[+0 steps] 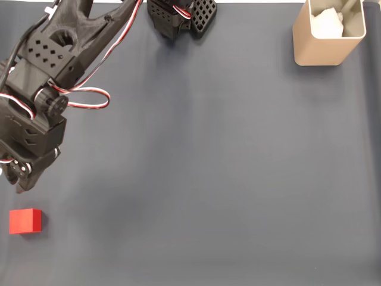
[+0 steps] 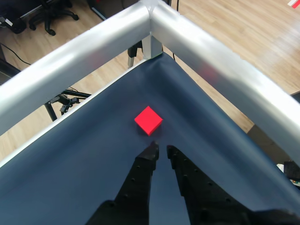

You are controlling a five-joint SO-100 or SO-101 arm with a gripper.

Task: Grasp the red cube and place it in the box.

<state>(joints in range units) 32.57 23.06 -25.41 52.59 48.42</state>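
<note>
Fixed view: your red cube point(image 1: 25, 221) sits lower left on the dark mat point(image 1: 208, 167), gripper point(image 1: 18, 185) just above it, not touching; box point(image 1: 327, 34) upper right w/ white paper point(image 1: 328, 22) inside. Wrist view: gripper point(image 2: 161, 151) tips nearly pressed together, empty, cube point(image 2: 148, 120) just beyond near frame ctr. No readable writing.

dark blue mat point(image 1: 226, 179), red cube point(image 1: 25, 221) lower left, box point(image 1: 324, 36) upper right
</note>
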